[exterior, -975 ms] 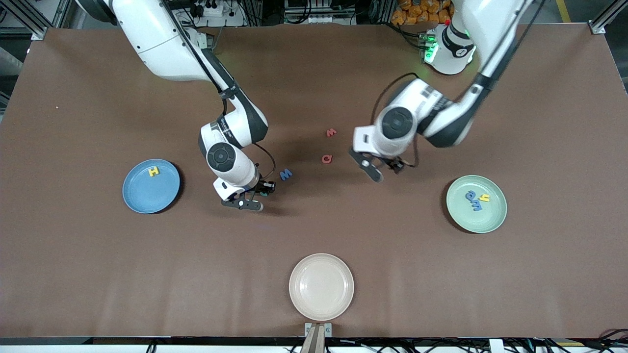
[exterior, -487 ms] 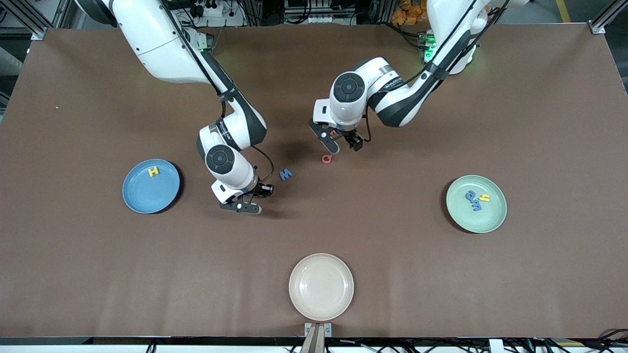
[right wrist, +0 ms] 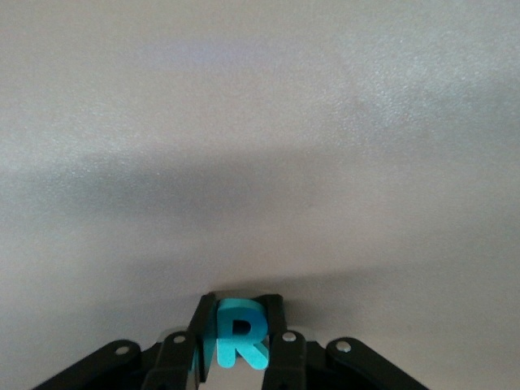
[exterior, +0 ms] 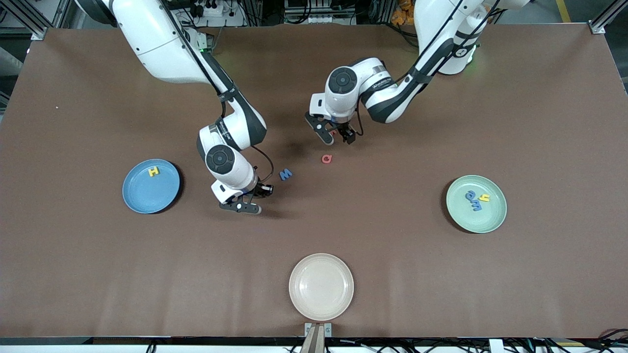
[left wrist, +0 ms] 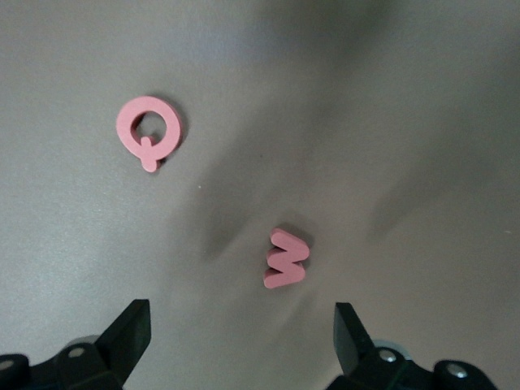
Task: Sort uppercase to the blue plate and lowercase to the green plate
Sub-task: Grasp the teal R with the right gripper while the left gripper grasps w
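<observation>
Left claw (exterior: 336, 135) hangs spread over the small red foam w (left wrist: 285, 260), red foam Q (exterior: 327, 158) close by, while right claw (right wrist: 236, 345) pinches the teal foam R (right wrist: 238, 334) above bare brown bench (exterior: 392, 274).

Red w (left wrist: 285, 260) and Q (left wrist: 147, 130), teal R (right wrist: 237, 334), blue W (exterior: 285, 174), sky-blue plate (exterior: 142, 196), mint-green plate (exterior: 485, 218).

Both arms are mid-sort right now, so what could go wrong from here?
The left pincer hangs open over the red w, which lies flat but turned sideways, so closing may twist or flick it. The red Q lies close by and could get nudged. The right pincer has the whole teal R between its fingers; it might slip before reaching the blue plate.
</observation>
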You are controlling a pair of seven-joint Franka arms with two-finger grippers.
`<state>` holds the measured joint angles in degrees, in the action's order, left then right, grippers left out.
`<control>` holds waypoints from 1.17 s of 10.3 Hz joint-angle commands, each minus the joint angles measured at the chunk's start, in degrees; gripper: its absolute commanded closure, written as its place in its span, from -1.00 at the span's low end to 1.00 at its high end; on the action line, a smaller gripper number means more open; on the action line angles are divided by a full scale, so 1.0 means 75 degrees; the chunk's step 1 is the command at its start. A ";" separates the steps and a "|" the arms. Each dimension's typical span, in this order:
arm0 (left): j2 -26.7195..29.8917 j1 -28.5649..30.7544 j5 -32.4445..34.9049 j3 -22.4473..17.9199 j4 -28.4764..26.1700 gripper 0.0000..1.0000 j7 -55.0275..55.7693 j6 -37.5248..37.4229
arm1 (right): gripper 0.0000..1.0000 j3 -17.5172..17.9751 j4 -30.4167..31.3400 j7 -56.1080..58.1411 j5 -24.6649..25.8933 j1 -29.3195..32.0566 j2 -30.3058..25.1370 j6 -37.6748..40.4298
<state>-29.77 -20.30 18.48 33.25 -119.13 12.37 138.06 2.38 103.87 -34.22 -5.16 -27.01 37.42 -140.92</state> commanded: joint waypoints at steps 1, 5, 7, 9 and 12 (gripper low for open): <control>-0.0390 -0.0094 0.0861 0.0031 0.0099 -0.95 0.0903 0.0166 | 0.43 -0.0013 -0.0173 -0.0207 0.0137 -0.0091 0.0191 -0.0043; -0.0707 -0.0234 0.0946 0.0031 0.0252 -0.85 0.1162 0.0423 | 0.49 -0.0013 -0.0196 -0.0113 0.0125 -0.0021 0.0144 0.0074; -0.0789 -0.0246 0.0946 0.0031 0.0263 -0.79 0.1175 0.0575 | 0.48 -0.0013 -0.0197 0.0283 0.0125 0.0050 0.0086 0.0306; -0.0836 -0.0327 0.0992 0.0020 0.0263 -0.69 0.1175 0.0600 | 0.49 -0.0036 -0.0220 0.0774 0.0125 0.0213 -0.0031 0.0716; -0.0894 -0.0328 0.1261 0.0020 0.0228 -0.38 0.1362 0.0600 | 0.48 -0.0176 -0.0208 0.2062 0.0113 0.0635 -0.0242 0.1395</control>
<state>-35.62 -22.57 25.57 33.32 -118.06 20.39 142.02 1.03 102.25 -22.90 -4.98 -24.14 37.25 -133.61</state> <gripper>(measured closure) 0.229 0.709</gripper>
